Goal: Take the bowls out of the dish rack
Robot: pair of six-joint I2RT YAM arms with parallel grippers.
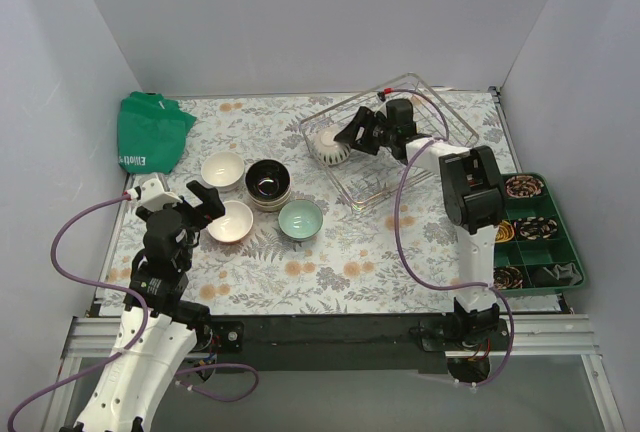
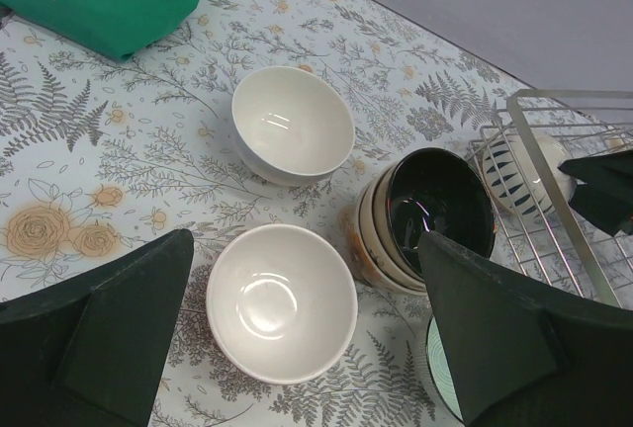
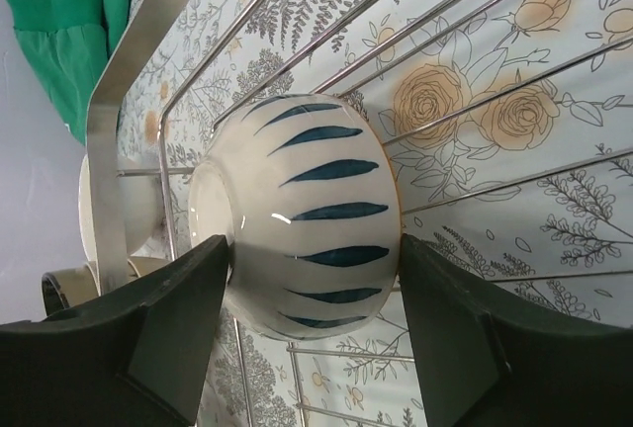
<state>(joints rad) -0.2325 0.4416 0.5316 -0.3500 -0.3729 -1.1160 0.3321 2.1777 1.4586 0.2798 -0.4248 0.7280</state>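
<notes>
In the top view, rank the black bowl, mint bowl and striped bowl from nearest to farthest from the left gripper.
From the left gripper:
1. black bowl, just right, stacked.
2. mint bowl, farther right.
3. striped bowl, far right, in the dish rack.

So the right pincer (image 1: 350, 136) is clamping onto a ribbed white ceramic bowl (image 1: 327, 148) tipped on its side in the silvery wire dish rack (image 1: 375, 192). The left pincer (image 1: 204, 208) is hanging wide open. A plain white round bowl (image 1: 233, 223) is sitting just right of it, with another white bowl (image 1: 222, 169) just beyond it. A glossy black-inside bowl (image 1: 267, 180) and a pale mint green bowl (image 1: 300, 219) are sitting further right.
</notes>
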